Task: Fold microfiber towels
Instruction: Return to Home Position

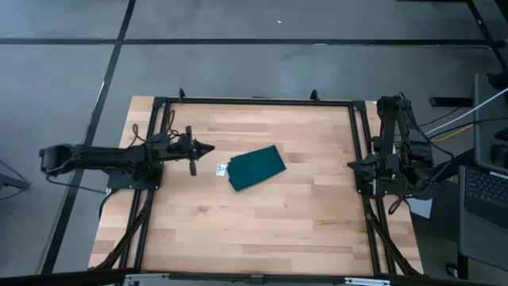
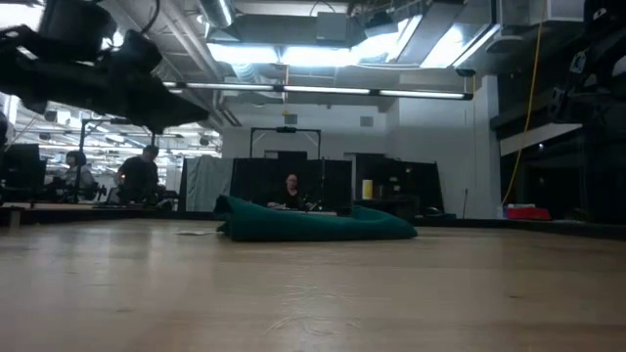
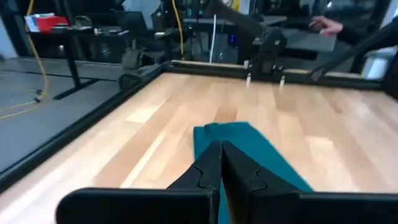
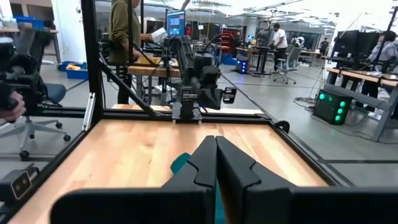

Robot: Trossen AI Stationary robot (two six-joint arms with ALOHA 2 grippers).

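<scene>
The dark teal towel [image 1: 256, 168] lies folded into a small thick rectangle on the wooden table, near its middle, with a small white tag [image 1: 221, 168] at its left end. It shows in the low view [image 2: 313, 223] as a low bundle, and in the left wrist view [image 3: 249, 152]. My left gripper [image 1: 208, 148] is shut and empty, above the table just left of the towel. My right gripper [image 1: 352, 164] is shut and empty at the table's right edge; its fingertips show in the right wrist view [image 4: 216, 142].
A black frame [image 1: 254, 101] runs round the tabletop. Bare wood lies in front of and behind the towel. A laptop [image 1: 484, 191] stands off the table's right side. People sit and stand in the room beyond [image 4: 127, 31].
</scene>
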